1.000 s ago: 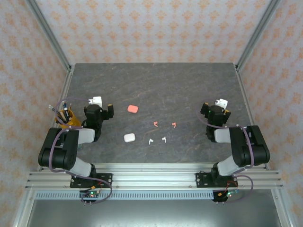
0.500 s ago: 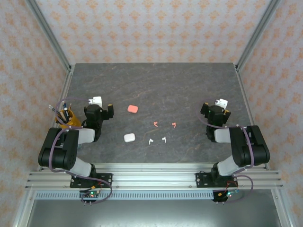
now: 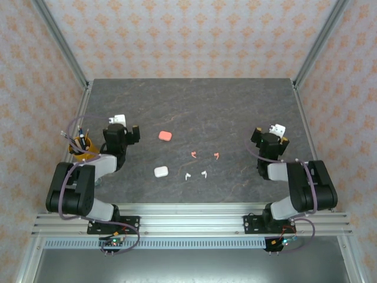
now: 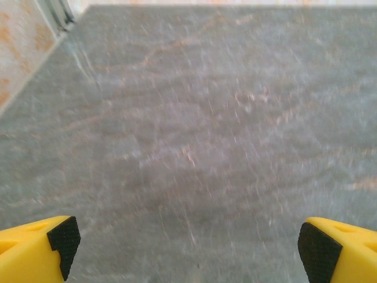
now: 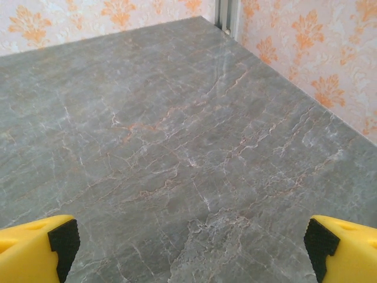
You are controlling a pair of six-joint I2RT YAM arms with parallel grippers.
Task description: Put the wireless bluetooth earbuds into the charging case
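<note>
White earbuds [image 3: 188,175] and pink earbuds [image 3: 193,154] lie loose mid-table [image 3: 235,100]. White pair just beside white case [image 3: 160,171], pink case [image 3: 165,135] further back. Buds tiny, light, slick plastic, probably skid if nudged; best pinch across bud head. Left gripper [image 4: 189,247] jaws wide, nothing between, well left of buds. Right gripper [image 5: 188,244] same, far right. Case lids look shut, seams too small to make out.

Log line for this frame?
left hand open, empty | right hand open, empty | white earbuds, pink earbuds loose on table | white case, pink case nearby | none inserted
</note>
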